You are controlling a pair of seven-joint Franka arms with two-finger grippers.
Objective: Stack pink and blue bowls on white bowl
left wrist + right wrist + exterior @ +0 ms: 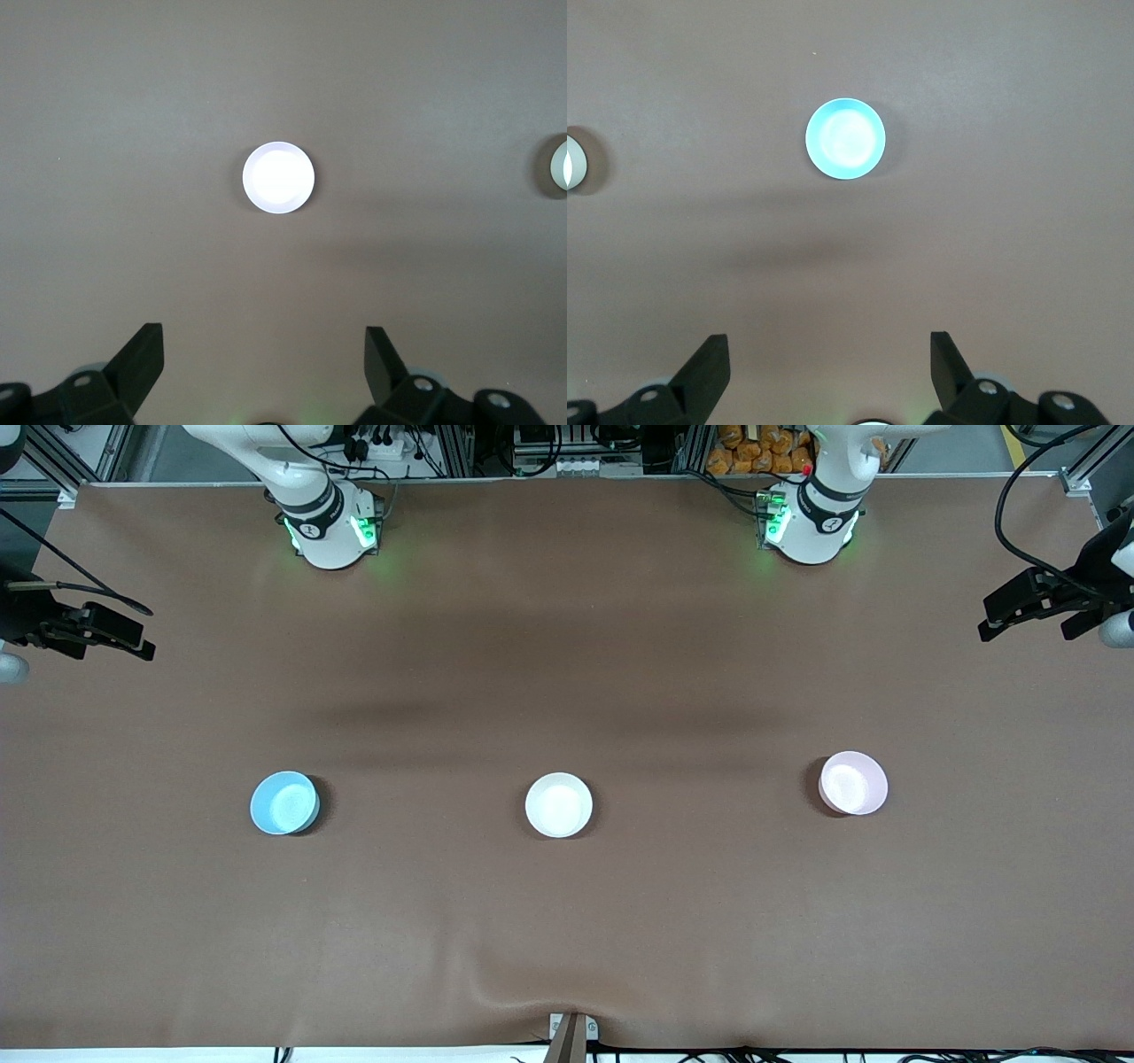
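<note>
Three bowls stand in a row on the brown table. The light blue bowl [284,802] is toward the right arm's end, the white bowl [558,804] in the middle, the pale pink bowl [852,782] toward the left arm's end. My left gripper [264,341] is open and empty, high over the table, with the pink bowl [278,178] far below it. My right gripper [830,350] is open and empty, high over the table, with the blue bowl [845,139] far below it. The white bowl shows at the edge of both wrist views [560,168] [574,163].
The brown cloth covers the whole table [567,921] and has a small wrinkle at the edge nearest the front camera. The two arm bases [330,527] [808,522] stand at the robots' edge. Both hands hang at the table's ends [1028,607] [97,633].
</note>
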